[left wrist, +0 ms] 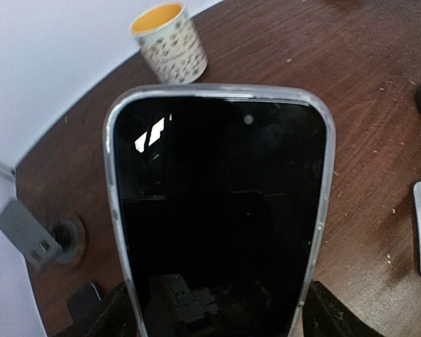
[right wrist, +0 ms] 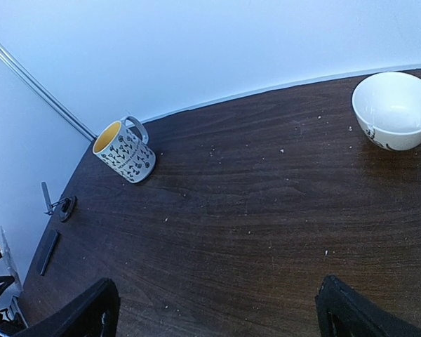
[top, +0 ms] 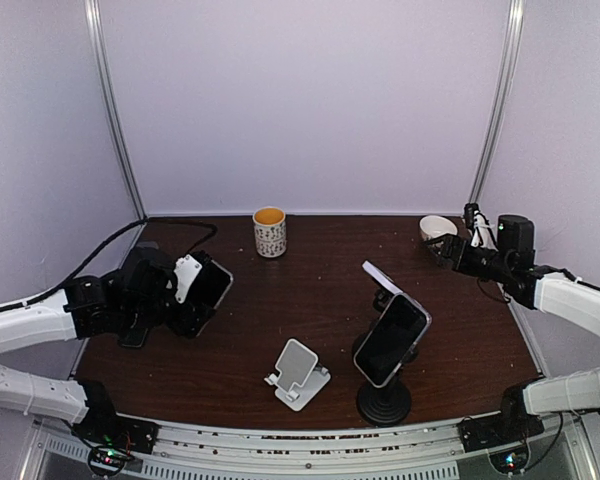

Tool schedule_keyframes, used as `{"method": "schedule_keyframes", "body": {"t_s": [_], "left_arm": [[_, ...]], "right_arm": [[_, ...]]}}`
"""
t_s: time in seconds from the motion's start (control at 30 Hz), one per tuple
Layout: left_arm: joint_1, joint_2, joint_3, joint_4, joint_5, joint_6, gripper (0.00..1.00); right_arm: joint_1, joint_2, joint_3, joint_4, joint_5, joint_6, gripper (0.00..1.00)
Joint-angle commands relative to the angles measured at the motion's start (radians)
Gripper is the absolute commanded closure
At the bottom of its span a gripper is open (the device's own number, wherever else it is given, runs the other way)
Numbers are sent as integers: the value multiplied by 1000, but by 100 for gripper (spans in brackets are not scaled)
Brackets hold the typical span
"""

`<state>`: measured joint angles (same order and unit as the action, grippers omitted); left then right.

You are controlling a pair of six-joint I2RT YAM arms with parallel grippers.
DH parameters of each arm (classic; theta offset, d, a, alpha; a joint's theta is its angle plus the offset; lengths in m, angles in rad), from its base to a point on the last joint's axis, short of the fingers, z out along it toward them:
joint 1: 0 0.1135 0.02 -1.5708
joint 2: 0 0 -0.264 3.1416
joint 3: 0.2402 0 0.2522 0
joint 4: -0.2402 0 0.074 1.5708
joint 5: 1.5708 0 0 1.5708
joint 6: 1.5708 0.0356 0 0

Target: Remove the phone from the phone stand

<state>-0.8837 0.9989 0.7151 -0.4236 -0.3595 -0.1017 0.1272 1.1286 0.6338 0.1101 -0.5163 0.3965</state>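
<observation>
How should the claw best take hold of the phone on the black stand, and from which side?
Take the phone by its two long edges, upper half, probably from above with the open right claw. It leans back on the black stand, so its back is blocked while both edges look free.

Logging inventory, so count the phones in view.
2. Held phone in the left tool; second phone on the black stand, front right. Pale slab behind it is unclear.
</observation>
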Motion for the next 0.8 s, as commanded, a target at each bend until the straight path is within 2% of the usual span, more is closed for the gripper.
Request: {"method": "schedule_keyframes", "body": {"t_s": [0.0, 0.13, 0.3, 0.43, 0.77], "left_arm": [[136, -10, -27, -49, 104, -292, 66], [211, 38, -35, -97, 151, -377, 68], [327, 151, -63, -68, 289, -453, 68], [353, 201, -69, -15, 327, -453, 68], [420, 347, -39, -13, 366, -450, 68]], "right_arm": [[-6, 7, 3, 25, -5, 2, 0], [-6, 8, 2, 28, -7, 4, 0], [-6, 13, 0, 31, -5, 4, 0], [-5, 17, 1, 28, -6, 2, 0], [-6, 19, 5, 21, 0, -2, 0]]}}
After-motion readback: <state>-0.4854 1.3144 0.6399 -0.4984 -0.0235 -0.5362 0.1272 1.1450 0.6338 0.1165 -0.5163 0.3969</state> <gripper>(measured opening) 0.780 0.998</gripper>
